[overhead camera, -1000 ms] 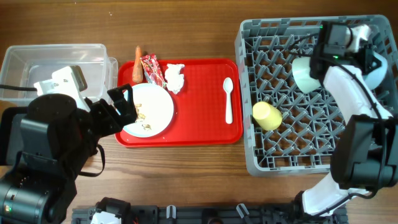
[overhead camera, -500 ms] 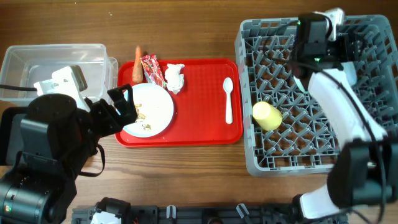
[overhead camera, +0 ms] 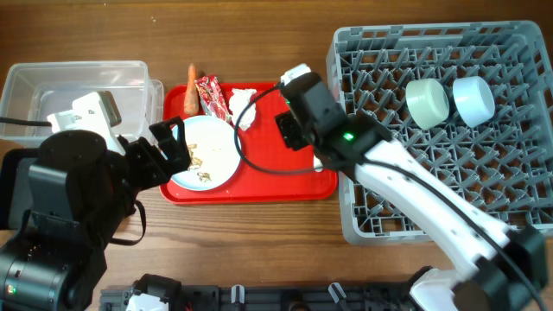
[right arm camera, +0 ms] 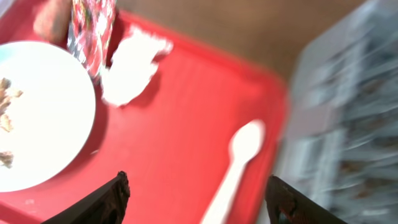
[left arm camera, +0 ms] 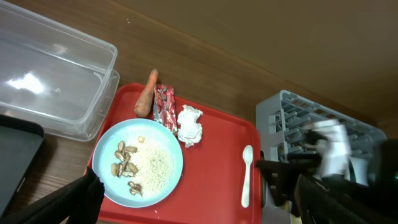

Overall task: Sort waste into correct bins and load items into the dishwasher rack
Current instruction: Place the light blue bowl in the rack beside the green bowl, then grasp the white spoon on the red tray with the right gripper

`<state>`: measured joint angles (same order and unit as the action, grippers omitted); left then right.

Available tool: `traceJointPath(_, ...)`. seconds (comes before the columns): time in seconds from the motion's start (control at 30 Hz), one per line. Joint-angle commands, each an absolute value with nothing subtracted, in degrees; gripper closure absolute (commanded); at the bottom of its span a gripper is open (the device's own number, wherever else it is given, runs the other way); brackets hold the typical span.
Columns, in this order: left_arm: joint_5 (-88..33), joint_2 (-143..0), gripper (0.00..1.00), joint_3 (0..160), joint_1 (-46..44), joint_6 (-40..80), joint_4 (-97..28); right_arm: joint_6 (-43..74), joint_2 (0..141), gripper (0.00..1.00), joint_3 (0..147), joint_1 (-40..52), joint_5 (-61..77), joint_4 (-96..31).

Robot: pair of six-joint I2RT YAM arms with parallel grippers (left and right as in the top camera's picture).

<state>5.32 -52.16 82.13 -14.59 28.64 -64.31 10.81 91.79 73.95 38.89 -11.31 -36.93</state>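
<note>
My right gripper (right arm camera: 196,202) is open and empty above the red tray, with the white spoon (right arm camera: 239,155) lying below and between its fingers. In the overhead view this gripper (overhead camera: 292,104) hangs near the tissue (overhead camera: 243,108). My left gripper (left arm camera: 199,208) stands wide open at the near-left rim of the pale blue plate (left arm camera: 140,165), which holds food scraps (left arm camera: 152,163). The carrot (overhead camera: 191,91) and red wrapper (overhead camera: 212,97) lie at the tray's far-left corner. A mint-green bowl (overhead camera: 428,102) and a light blue bowl (overhead camera: 473,99) sit in the grey rack (overhead camera: 432,199). The cup is hidden.
The clear tub (overhead camera: 78,82) stands far left of the red serving tray (overhead camera: 268,177). The black tray (left arm camera: 15,155) shows beside the tub in the left wrist view. My right arm (overhead camera: 406,186) stretches across the rack's near-left part.
My right gripper opened, left the light blue bowl in the rack beside the mint-green one, and swung left over the red tray. The left arm has not moved.
</note>
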Motion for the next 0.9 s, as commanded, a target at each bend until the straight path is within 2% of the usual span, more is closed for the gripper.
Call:
traceJointPath(0.0, 6.1, -51.9, 0.0, 82.1, -14.2, 28.8, -64.2, 22.3, 99.6, 0.28, 73.8, 38.3, -5.4, -37.6)
traceJointPath(0.1, 6.1, -51.9, 0.0, 82.1, -14.2, 28.8, -64.2, 26.7, 105.3, 0.31, 73.8, 35.6, -9.9, -38.2)
traceJointPath(0.23, 6.1, -51.9, 0.0, 82.1, -14.2, 28.8, -64.2, 27.0, 110.8, 0.35, 73.8, 30.7, -9.3, -36.0)
traceJointPath(0.27, 6.1, -51.9, 0.0, 82.1, -14.2, 28.8, -64.2, 26.7, 111.7, 0.37, 73.8, 30.0, -7.0, -35.5)
traceJointPath(0.37, 6.1, -51.9, 0.0, 82.1, -14.2, 28.8, -64.2, 22.5, 113.9, 0.52, 73.8, 28.9, -0.1, -34.3)
traceJointPath(0.63, 6.1, -51.9, 0.0, 82.1, -14.2, 28.8, -64.2, 22.0, 114.7, 0.53, 73.8, 29.1, -0.3, -38.9)
traceJointPath(0.67, 6.1, -51.9, 0.0, 82.1, -14.2, 28.8, -64.2, 22.0, 114.7, 0.71, 73.8, 29.3, -0.2, -39.1)
traceJointPath(0.73, 6.1, -51.9, 0.0, 82.1, -14.2, 28.8, -64.2, 20.4, 114.6, 0.89, 73.8, 29.5, 0.6, -39.2)
traceJointPath(0.8, 6.1, -51.9, 0.0, 82.1, -14.2, 28.8, -64.2, 19.6, 113.8, 0.95, 74.0, 29.8, 1.2, -39.5)
traceJointPath(0.87, 6.1, -51.9, 0.0, 82.1, -14.2, 28.8, -64.2, 19.5, 111.5, 0.96, 74.0, 29.8, 2.1, -39.5)
